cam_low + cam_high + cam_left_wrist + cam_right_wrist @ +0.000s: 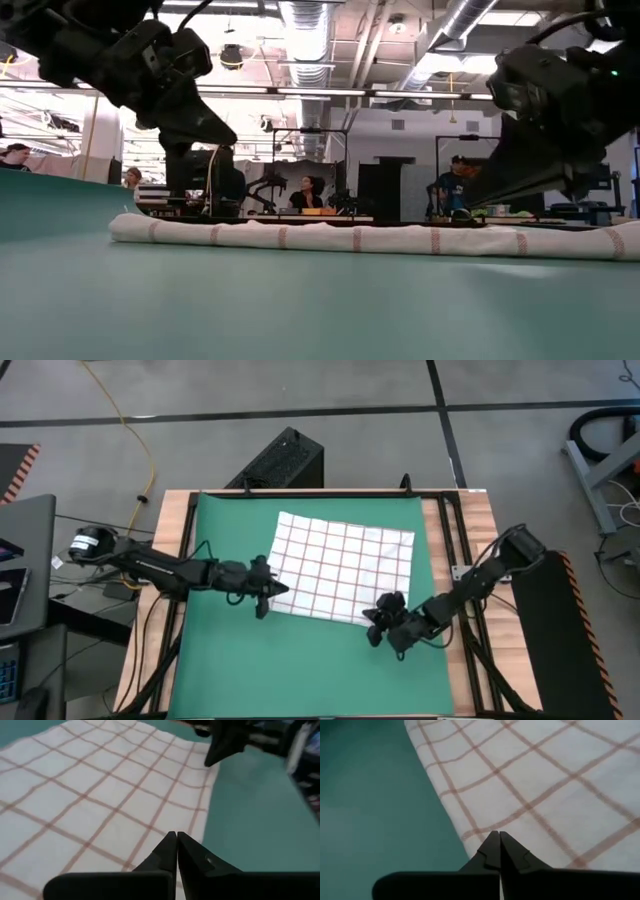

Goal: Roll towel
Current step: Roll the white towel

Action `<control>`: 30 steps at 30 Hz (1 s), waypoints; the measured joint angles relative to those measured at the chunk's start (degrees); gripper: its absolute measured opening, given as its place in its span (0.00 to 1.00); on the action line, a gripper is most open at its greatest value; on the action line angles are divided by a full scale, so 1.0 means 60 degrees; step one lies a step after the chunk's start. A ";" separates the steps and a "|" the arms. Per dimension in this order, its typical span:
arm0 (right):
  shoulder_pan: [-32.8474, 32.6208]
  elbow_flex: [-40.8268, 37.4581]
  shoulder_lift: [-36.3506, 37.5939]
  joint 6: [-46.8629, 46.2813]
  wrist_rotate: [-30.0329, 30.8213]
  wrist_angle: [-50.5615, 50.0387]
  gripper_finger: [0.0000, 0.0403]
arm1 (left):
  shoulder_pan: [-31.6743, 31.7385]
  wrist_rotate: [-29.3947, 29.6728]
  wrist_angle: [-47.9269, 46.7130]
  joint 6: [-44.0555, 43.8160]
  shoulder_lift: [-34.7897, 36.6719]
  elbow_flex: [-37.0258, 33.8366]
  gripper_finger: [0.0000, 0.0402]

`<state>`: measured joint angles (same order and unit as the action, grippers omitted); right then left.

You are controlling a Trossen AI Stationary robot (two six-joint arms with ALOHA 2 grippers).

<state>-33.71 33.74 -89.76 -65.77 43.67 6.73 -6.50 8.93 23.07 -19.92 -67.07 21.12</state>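
The white towel with red grid lines (340, 565) lies spread on the green mat (300, 670), turned a little askew. In the low view its near edge (380, 238) looks thick, like a narrow rolled or folded band. My left gripper (268, 598) is shut, over the towel's near left corner (176, 836). My right gripper (375, 622) is shut, over the near right corner (499, 834). In the low view both sets of fingertips stand a little above the cloth, the left (228, 138) higher than the right (475, 203).
Bare green mat lies between the towel and the table's near edge. A black box (285, 460) stands behind the table's far edge. Black rails (445, 540) run along the mat's sides. People (305, 195) are in the room beyond.
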 joint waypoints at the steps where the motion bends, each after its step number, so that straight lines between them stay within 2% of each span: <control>1: -0.0051 0.0000 -0.0162 -0.0107 0.0043 0.0108 0.02 | -0.0132 0.0299 -0.0101 0.0012 -0.0079 -0.0002 0.00; 4: -0.0134 0.0003 -0.0611 -0.0395 0.0038 0.0330 0.02 | -0.0401 0.0762 -0.0059 0.0049 -0.0581 -0.0004 0.00; 15: -0.0225 0.0492 -0.1662 -0.0933 0.0018 0.0202 0.02 | -0.0883 0.0955 0.1355 -0.0306 -0.3038 -0.0004 0.00; 19: -0.0420 0.0518 -0.1775 -0.1338 0.0114 -0.0030 0.02 | -0.1163 0.1560 0.1323 -0.0733 -0.3667 -0.0004 0.00; 24: -0.0583 0.0528 -0.1770 -0.1819 0.0180 -0.0558 0.02 | -0.1556 0.1839 0.1395 -0.1035 -0.4360 0.0014 0.00; 30: -0.0586 0.0703 -0.1461 -0.1461 0.0351 -0.0783 0.02 | -0.1690 0.2074 0.1358 -0.1024 -0.4585 0.0022 0.00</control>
<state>-37.23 37.95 -98.53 -74.54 45.78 2.03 -16.64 21.37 31.21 -26.06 -94.58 21.26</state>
